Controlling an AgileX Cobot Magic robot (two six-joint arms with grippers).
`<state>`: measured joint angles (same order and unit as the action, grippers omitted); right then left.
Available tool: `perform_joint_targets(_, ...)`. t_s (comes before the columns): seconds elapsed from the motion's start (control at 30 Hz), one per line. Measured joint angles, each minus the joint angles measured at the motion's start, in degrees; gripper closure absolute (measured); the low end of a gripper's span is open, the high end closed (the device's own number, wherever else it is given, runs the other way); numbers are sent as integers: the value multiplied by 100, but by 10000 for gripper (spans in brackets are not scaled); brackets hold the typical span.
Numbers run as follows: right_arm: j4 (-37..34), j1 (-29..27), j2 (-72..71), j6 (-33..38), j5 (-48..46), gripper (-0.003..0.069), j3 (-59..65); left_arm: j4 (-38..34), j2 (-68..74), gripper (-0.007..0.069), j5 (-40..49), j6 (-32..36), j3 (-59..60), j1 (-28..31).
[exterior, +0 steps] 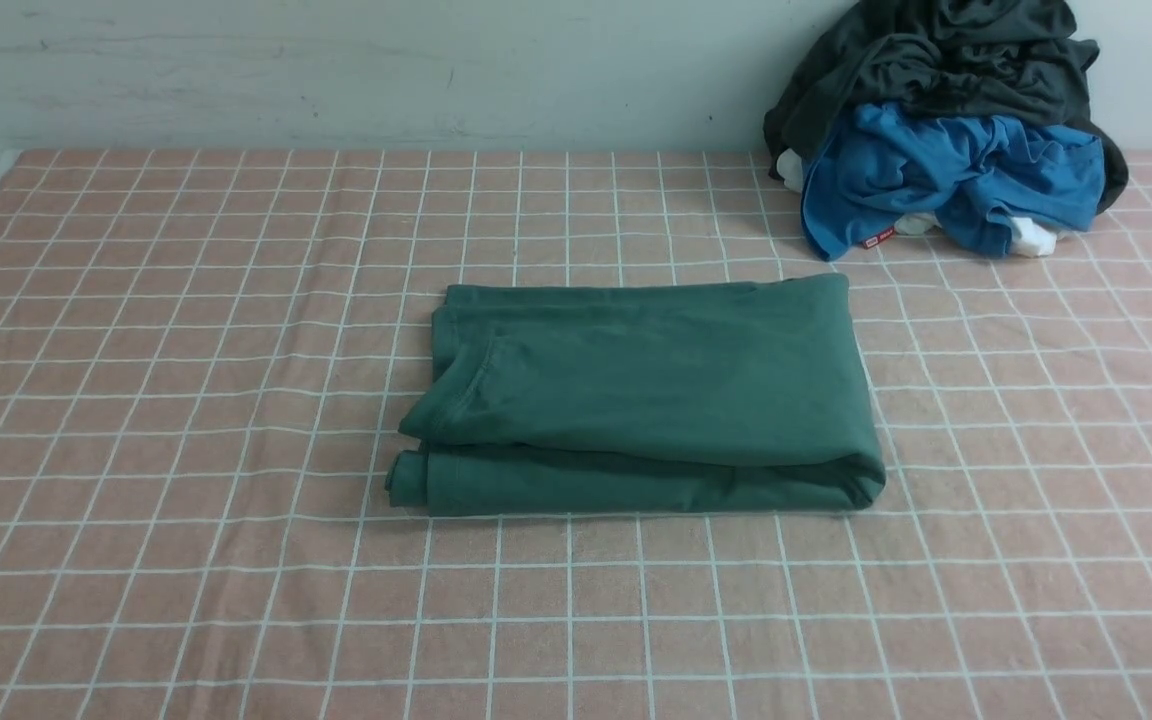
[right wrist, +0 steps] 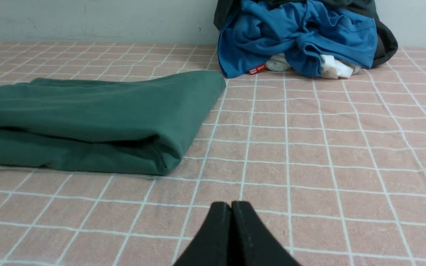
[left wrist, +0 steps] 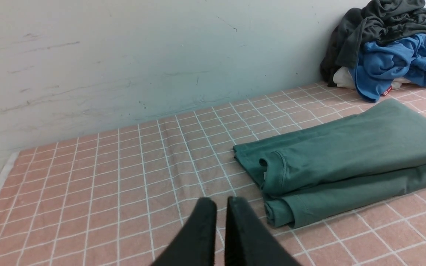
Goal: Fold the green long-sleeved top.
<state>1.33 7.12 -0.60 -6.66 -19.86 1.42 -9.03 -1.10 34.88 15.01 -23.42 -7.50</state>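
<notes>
On pink checked cloth [exterior: 186,450], folded green top [exterior: 656,390] lies.

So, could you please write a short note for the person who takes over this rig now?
Left gripper: shut, holds nothing, clear of the cloth.
Right gripper: shut, holds nothing.
Green long-sleeved top: lies folded into a compact rectangle mid-table on the checked cloth.
Blue garment and dark grey garment: piled at the far right by the wall, apart from the top.
Done: the folding looks complete.
Left: perhaps only tidy the slightly uneven near-left edge.
</notes>
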Motion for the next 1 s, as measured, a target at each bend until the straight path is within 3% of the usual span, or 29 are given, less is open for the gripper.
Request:
perform_joint_targets(0.27,0,-511,0,0,-5,673,0,0,0,594,0,0,0,0)
perform_joint_targets(0.7,0,-555,0,5,-6,673,0,-22,0,594,-41,0,72,30)
perform_joint_targets(1.0,-8,-555,0,5,-22,673,0,496,0,594,-753,0,771,924)
